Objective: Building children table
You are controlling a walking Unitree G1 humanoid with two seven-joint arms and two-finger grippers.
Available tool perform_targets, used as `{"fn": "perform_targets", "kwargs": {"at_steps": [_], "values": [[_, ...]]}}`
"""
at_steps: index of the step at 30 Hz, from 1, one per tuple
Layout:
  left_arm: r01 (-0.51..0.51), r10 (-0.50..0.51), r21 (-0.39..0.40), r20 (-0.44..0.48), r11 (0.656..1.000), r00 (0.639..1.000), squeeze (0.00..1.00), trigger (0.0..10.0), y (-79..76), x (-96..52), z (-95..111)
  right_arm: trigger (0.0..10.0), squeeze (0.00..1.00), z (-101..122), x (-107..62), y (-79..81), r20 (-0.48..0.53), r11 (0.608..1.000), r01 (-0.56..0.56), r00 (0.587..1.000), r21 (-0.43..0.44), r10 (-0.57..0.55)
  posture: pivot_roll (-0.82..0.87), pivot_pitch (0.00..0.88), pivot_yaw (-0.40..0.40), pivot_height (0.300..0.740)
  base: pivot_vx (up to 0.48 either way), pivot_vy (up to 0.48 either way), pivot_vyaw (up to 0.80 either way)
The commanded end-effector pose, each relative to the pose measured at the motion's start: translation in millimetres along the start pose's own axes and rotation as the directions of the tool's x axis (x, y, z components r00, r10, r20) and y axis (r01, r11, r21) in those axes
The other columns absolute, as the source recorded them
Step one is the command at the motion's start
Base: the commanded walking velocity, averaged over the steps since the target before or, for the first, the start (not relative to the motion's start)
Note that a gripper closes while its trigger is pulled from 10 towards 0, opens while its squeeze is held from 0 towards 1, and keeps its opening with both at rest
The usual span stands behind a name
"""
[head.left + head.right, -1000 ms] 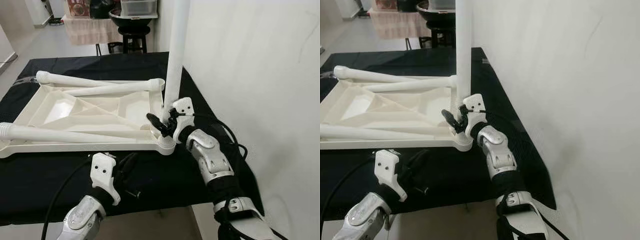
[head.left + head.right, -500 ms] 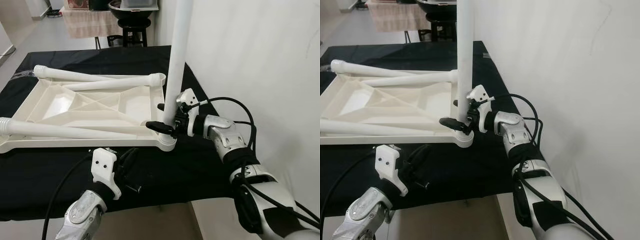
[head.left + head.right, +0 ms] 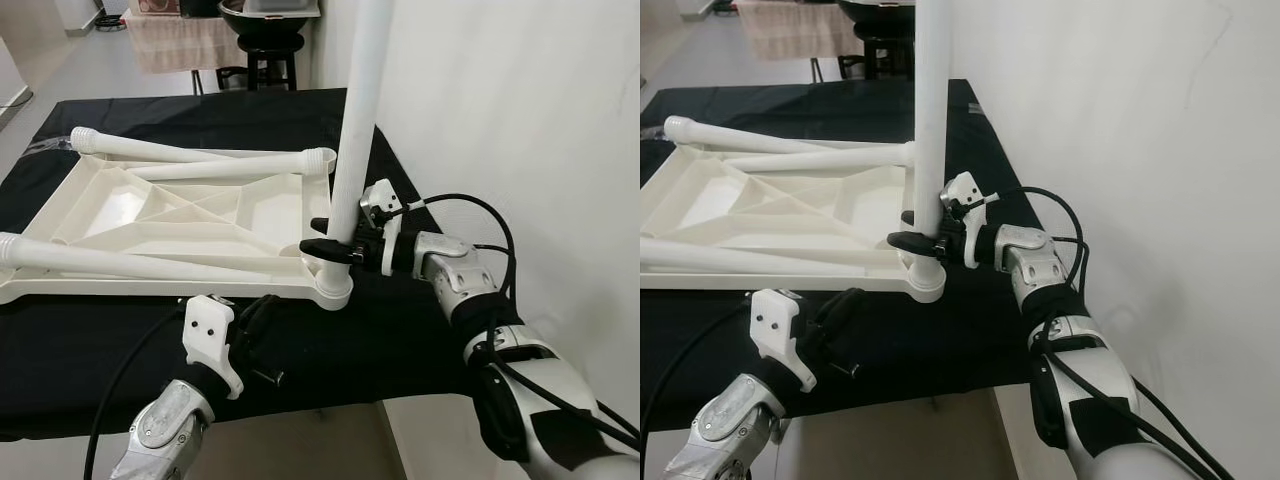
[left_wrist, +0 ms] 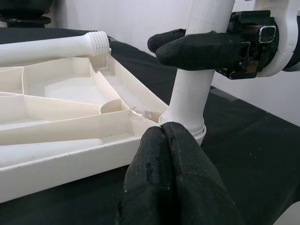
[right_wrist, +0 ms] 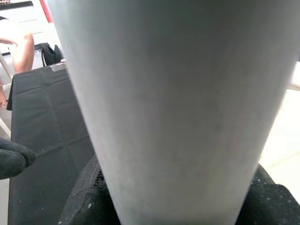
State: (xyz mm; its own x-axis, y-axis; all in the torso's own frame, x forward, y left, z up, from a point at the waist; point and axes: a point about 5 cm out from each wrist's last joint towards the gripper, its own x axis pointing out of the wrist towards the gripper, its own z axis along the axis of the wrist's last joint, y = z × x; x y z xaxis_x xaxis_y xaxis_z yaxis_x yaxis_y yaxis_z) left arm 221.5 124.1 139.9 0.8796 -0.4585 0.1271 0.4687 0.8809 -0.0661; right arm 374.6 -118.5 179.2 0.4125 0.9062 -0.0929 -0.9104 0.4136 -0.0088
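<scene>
A white plastic tabletop (image 3: 150,290) lies upside down on the black-covered table. One white table leg (image 3: 357,120) stands upright in the socket at the tabletop's near right corner (image 3: 332,290). My right gripper (image 3: 330,235) reaches in from the right and is shut on this leg just above the socket, one black finger on each side. The leg (image 5: 164,108) looms very close in the right wrist view. Three more legs (image 3: 130,260) lie flat across the tabletop. My left gripper (image 3: 262,315) hovers low by the table's front edge, shut and empty, its fingertips (image 4: 161,140) pointing at the socket.
A white wall (image 3: 520,120) runs close along the table's right side. The black cloth (image 3: 100,350) ends at the front edge near my left arm. A dark stool (image 3: 268,70) and a cloth-covered stand (image 3: 185,45) sit behind the table. Black cables (image 3: 470,215) loop off my right arm.
My right arm has swung out from below the corner to the right side, and its gripper now clasps the upright leg level from the side. The left gripper barely moved.
</scene>
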Motion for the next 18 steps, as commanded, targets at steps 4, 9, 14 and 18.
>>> {"fn": "perform_targets", "kwargs": {"at_steps": [4, 9, 14, 18], "values": [[-0.007, 0.007, -0.003, -0.02, 1.0, 1.0, 0.0, 10.0, -0.2, -3.1, -1.9, 0.0, 0.0, 0.4, -10.7, -9.3, 0.04, 0.98, 0.194, 0.98, 0.054, -0.196, 0.02, 0.062, -0.07, 0.74, 0.0, 0.0, 0.0], [-0.008, 0.007, -0.003, -0.02, 1.0, 1.0, 0.0, 10.0, 2.9, -3.6, -0.8, 0.0, 0.0, -35.7, -1.1, 14.3, -0.069, 0.671, 0.718, 0.69, 0.183, -0.72, 0.01, 0.075, -0.046, 0.74, 0.0, 0.0, 0.0], [-0.004, 0.004, 0.004, -0.029, 1.0, 1.0, 0.0, 10.0, 3.2, -2.4, -1.9, 0.0, 0.0, -25.2, 25.2, 34.5, -0.018, 0.766, 0.633, 0.772, 0.106, -0.635, 0.02, 0.056, -0.056, 0.74, 0.0, 0.0, 0.0], [-0.011, 0.011, 0.007, -0.027, 1.0, 1.0, 0.0, 10.0, 3.2, -2.6, -2.5, 0.0, 0.0, -26.0, 34.0, 33.0, -0.029, 0.793, 0.601, 0.798, 0.104, -0.601, 0.02, 0.052, -0.059, 0.74, 0.0, 0.0, 0.0]]}}
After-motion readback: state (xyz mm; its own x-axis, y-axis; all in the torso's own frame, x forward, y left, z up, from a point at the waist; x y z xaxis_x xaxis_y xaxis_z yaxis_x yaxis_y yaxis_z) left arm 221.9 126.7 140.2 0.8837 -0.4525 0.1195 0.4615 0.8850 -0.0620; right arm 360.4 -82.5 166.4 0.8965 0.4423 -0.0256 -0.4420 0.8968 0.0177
